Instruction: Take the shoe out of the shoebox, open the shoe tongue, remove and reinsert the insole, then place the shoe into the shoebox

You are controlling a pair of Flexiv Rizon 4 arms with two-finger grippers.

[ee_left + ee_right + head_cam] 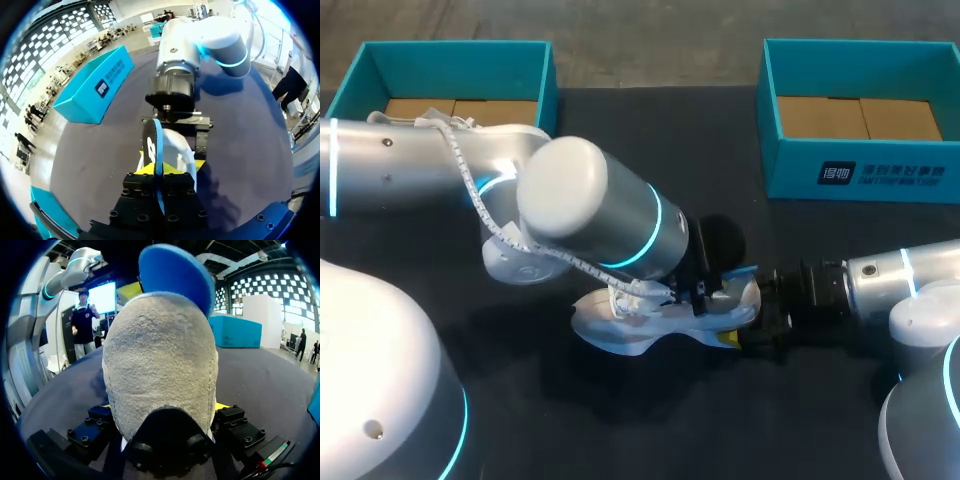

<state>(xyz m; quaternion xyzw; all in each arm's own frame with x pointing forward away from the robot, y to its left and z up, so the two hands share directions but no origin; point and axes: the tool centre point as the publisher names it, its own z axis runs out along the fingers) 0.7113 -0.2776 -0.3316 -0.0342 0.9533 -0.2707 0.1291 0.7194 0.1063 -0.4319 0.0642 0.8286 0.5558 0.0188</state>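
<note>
Front wall of the right shoebox (pixel 790 165): dark print on the teal, a square logo mark followed by two rows of characters, the upper row larger. The strokes are too small to make out.
Long side wall of the right shoebox, left wrist view (pixel 80 100): the black square mark with a short row of dark characters beside it, blurred.
Dark face of the insole (pixel 151 145): one small white mark, above the shoe (pixel 177 150). It may be a figure or a logo; I cannot tell which.
</note>
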